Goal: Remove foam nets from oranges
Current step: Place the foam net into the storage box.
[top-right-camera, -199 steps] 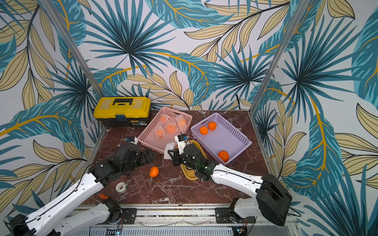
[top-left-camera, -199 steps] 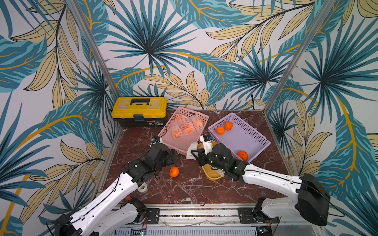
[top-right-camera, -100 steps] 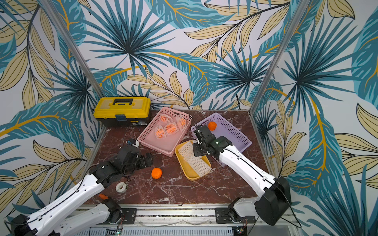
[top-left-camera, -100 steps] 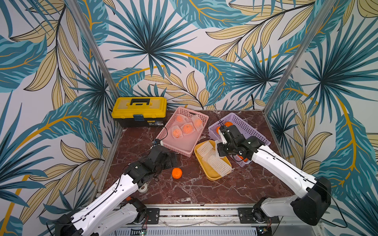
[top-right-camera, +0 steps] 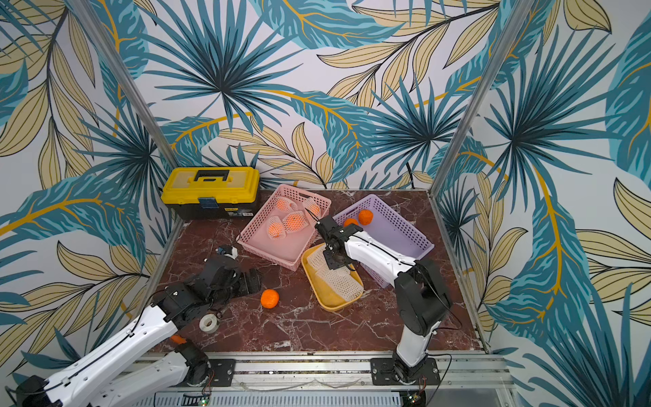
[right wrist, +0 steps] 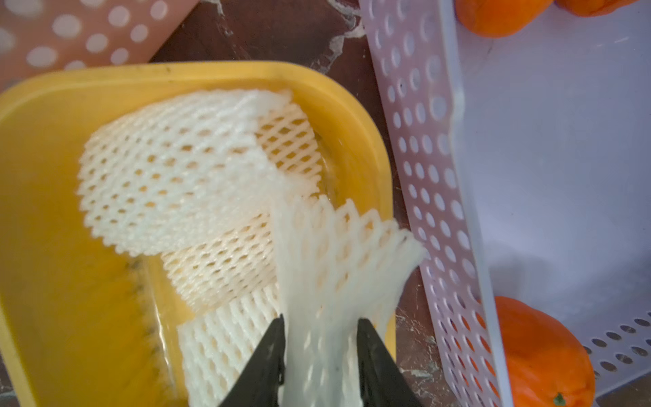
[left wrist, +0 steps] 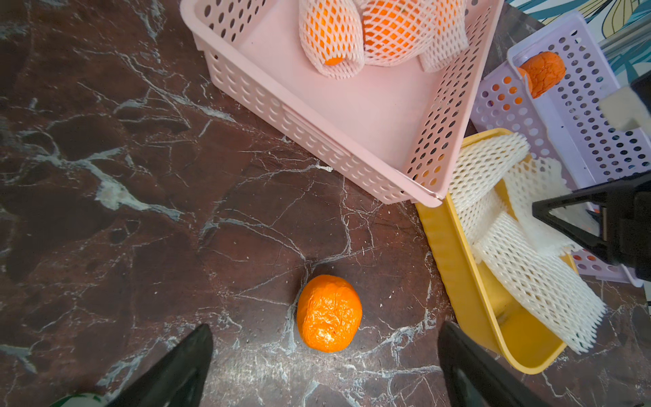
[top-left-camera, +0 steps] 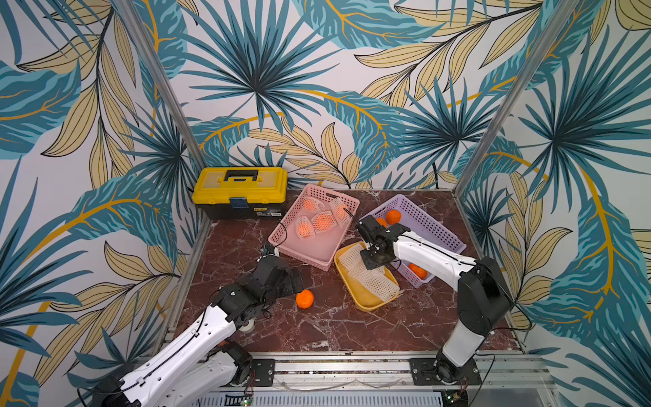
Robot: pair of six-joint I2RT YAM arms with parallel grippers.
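Foam nets [top-left-camera: 366, 273] in yellow tray [top-left-camera: 368, 301]

A bare orange [top-right-camera: 270, 298] lies on the marble table [top-right-camera: 317, 327] near the yellow tray [top-right-camera: 329, 300].

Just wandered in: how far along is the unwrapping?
Done: three bare oranges in the purple basket, another orange on the table, empty nets in the yellow tray. In hand: a net between the right gripper's jaws. Remaining: four netted oranges in the pink basket.
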